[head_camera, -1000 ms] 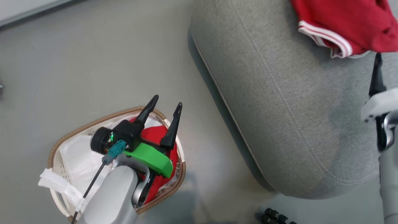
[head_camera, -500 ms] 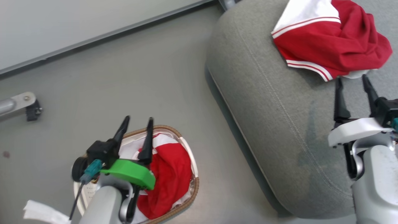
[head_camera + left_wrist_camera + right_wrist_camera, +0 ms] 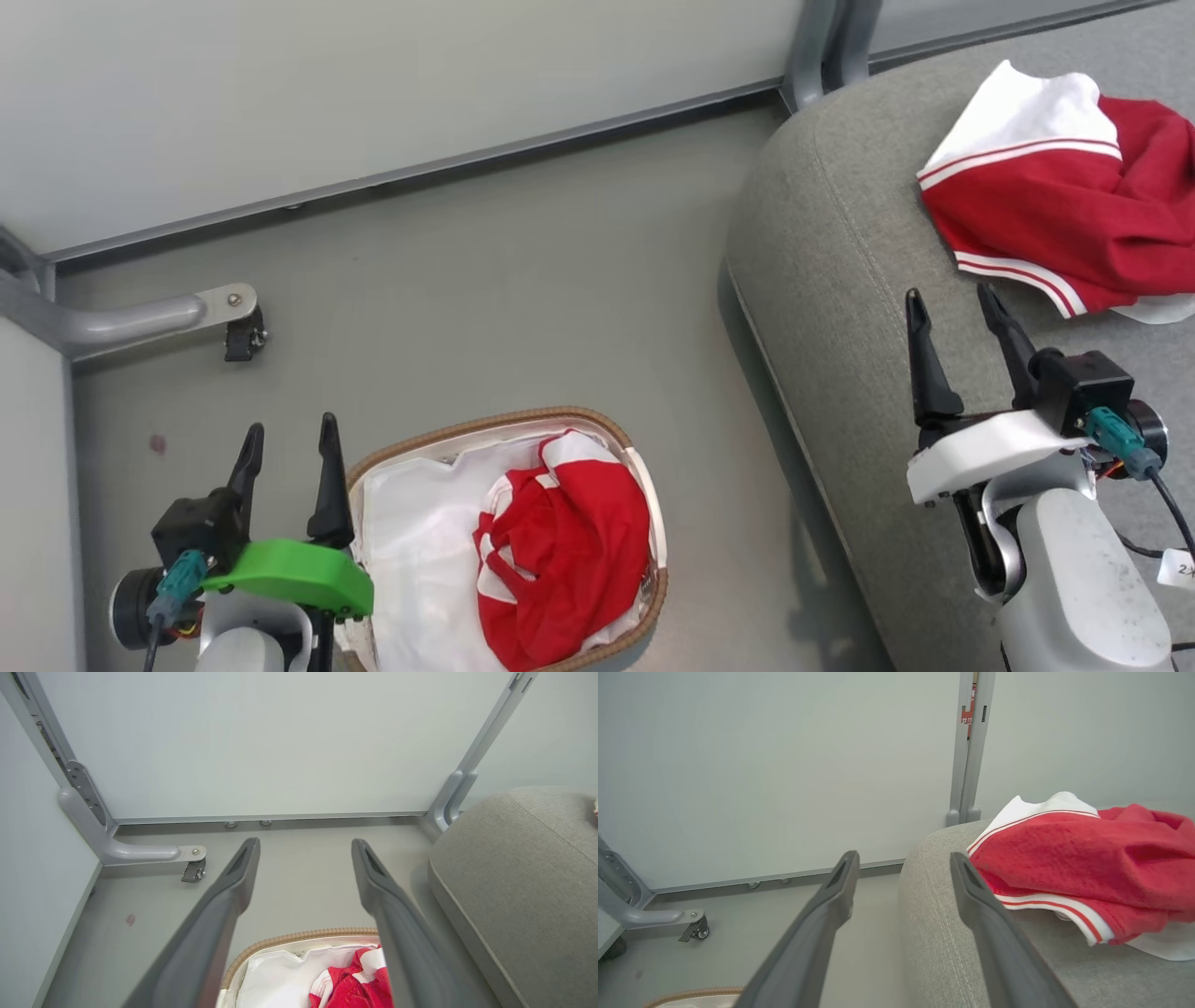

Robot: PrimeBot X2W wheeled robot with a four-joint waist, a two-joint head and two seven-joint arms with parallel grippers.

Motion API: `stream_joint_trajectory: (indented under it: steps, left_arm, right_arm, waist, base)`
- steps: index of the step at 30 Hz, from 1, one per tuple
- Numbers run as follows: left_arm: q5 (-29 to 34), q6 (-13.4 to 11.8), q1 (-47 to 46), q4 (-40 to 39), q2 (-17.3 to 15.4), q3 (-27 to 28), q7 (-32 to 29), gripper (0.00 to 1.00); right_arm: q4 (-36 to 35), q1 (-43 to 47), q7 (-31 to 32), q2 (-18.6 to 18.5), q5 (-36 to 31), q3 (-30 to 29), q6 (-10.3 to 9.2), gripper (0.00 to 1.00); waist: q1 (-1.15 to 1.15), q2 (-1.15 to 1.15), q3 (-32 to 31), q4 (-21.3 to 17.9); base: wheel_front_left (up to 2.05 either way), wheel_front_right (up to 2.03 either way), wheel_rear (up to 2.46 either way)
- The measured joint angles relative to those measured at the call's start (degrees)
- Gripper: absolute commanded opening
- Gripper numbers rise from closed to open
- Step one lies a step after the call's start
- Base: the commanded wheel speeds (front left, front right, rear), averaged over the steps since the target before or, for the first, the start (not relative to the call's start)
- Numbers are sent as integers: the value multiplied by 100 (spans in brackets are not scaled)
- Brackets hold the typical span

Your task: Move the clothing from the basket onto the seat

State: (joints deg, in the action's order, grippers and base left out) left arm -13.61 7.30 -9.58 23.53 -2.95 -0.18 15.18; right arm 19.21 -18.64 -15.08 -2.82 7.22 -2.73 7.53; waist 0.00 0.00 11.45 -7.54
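The oval basket (image 3: 485, 425) stands on the floor with a crumpled red and white garment (image 3: 569, 551) on its white liner. Another red garment with white stripe trim (image 3: 1055, 215) lies on the grey sofa (image 3: 840, 280). My left gripper (image 3: 290, 426) is open and empty, just left of the basket's rim. My right gripper (image 3: 948, 294) is open and empty over the sofa's front, short of that garment. In the left wrist view the gripper (image 3: 305, 842) points past the basket (image 3: 299, 938). In the right wrist view the gripper (image 3: 904, 854) points along the sofa's edge beside the garment (image 3: 1087, 863).
A pale partition wall runs along the back, with a metal post (image 3: 822, 47) at the sofa's corner. A grey metal foot with a caster (image 3: 245, 331) juts onto the floor at the left. Bare floor lies between the basket and the sofa.
The head camera has swung, shifting the whole picture. My left gripper has come off from over the basket to its left side. My right gripper now stands farther from the garment on the sofa.
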Motion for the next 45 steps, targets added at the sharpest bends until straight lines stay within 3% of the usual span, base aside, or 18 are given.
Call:
stream_joint_trajectory:
  steps: [9,23,31,45]
  left_arm:
    - [14,-3,467,-7,5,204,-1,100]
    - [-176,-101,928,-59,10,-11,-1,100]
    - [-346,-66,654,69,11,-341,0,100]
    - [-722,5,-1210,823,21,-1356,-1,100]
  right_arm:
    - [116,448,0,2,89,102,0,100]
    - [189,877,0,0,148,136,0,100]
    - [-62,550,0,1,235,231,0,100]
    - [-818,-729,0,-3,560,530,0,100]
  waist:
    - [0,0,-476,302]
    - [0,0,-894,380]
    - [0,0,-514,318]
    - [0,0,982,57]
  base:
    - [0,0,0]
    - [0,0,0]
    - [0,0,0]
    - [0,0,0]
